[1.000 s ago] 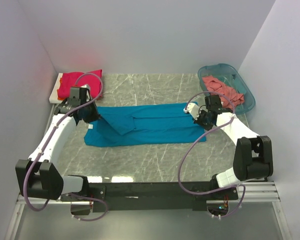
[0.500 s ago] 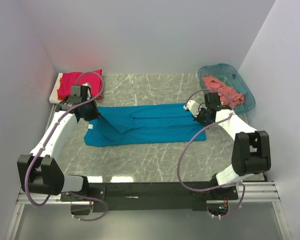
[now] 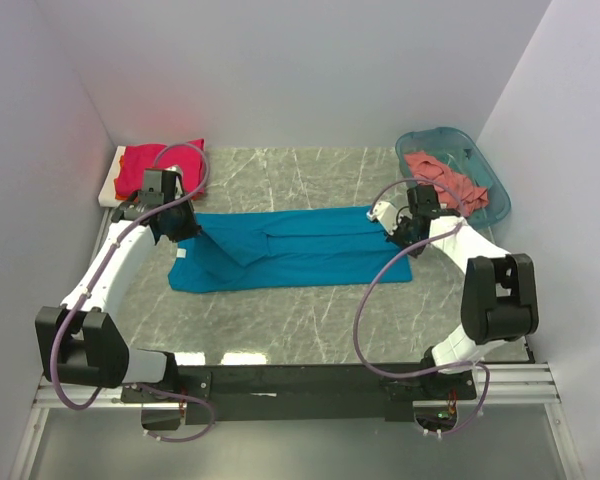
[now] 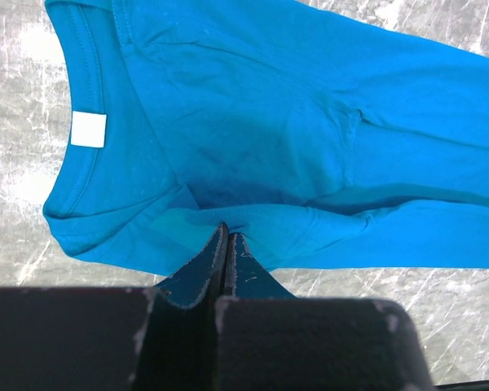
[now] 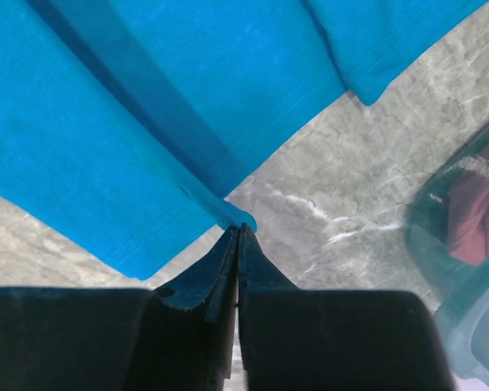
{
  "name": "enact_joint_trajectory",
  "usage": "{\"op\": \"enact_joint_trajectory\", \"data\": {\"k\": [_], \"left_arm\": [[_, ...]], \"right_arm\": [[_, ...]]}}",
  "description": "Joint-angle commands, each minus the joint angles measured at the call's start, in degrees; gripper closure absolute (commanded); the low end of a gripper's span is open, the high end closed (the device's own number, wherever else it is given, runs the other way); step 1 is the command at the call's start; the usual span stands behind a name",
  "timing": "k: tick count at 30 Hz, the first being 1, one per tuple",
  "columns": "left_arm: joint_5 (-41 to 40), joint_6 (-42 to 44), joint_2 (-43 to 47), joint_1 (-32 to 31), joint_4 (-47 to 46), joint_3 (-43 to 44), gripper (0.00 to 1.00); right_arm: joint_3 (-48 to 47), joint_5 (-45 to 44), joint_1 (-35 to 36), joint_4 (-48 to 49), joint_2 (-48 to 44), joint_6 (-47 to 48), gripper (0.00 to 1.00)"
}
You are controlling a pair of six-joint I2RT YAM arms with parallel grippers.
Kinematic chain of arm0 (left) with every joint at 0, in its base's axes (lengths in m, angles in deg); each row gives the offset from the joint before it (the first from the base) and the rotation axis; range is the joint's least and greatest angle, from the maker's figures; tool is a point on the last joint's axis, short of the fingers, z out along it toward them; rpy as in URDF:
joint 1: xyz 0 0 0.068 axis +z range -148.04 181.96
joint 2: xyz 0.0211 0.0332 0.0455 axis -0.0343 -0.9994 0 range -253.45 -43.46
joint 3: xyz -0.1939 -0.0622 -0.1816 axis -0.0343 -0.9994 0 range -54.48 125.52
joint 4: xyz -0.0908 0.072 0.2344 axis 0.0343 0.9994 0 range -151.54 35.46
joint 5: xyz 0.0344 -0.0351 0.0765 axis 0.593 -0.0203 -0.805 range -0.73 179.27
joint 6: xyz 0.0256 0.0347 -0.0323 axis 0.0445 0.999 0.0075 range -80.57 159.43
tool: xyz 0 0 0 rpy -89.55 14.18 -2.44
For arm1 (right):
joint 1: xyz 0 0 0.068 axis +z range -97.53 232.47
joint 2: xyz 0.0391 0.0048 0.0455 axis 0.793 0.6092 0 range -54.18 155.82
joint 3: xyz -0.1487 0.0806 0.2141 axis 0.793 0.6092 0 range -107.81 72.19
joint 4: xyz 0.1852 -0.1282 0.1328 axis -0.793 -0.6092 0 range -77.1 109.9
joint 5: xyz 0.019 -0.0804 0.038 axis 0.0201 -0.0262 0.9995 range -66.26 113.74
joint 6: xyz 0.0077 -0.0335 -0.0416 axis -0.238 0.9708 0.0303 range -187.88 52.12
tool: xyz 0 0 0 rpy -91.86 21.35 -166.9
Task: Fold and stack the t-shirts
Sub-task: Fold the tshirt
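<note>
1. The teal-blue t-shirt [image 3: 290, 250] is spread lengthwise across the middle of the marble table [image 3: 310, 320], with part of it folded over itself.
2. The left gripper [image 4: 226, 236] is clenched on a fold of this shirt's edge near the collar, where a white label [image 4: 90, 129] is seen.
3. The right gripper [image 5: 240, 230] is pinched tight on a bunched bit of hem at the shirt's opposite end.
4. A magenta-red t-shirt [image 3: 158, 167] is laid folded on a white board [image 3: 110, 188] in the far left corner.
5. A salmon-pink t-shirt [image 3: 442, 175] is heaped in the teal plastic basket [image 3: 497, 198] at the far right.
</note>
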Motion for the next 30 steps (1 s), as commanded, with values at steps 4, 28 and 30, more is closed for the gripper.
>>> {"op": "enact_joint_trajectory", "data": {"k": [4, 28, 30], "left_arm": [[0.0, 0.7, -1.0, 0.3, -2.8, 2.3, 0.99], [0.5, 1.9, -7.9, 0.3, -2.8, 7.4, 0.99], [1.3, 2.2, -9.0, 0.3, -2.8, 8.7, 0.99]], "right_arm": [[-4.4, -1.8, -0.4, 6.4, 3.7, -7.5, 0.69], [2.2, 23.1, -1.3, 1.3, -19.7, -17.6, 0.57], [2.6, 23.7, -1.3, 1.5, -20.3, -17.9, 0.57]]}}
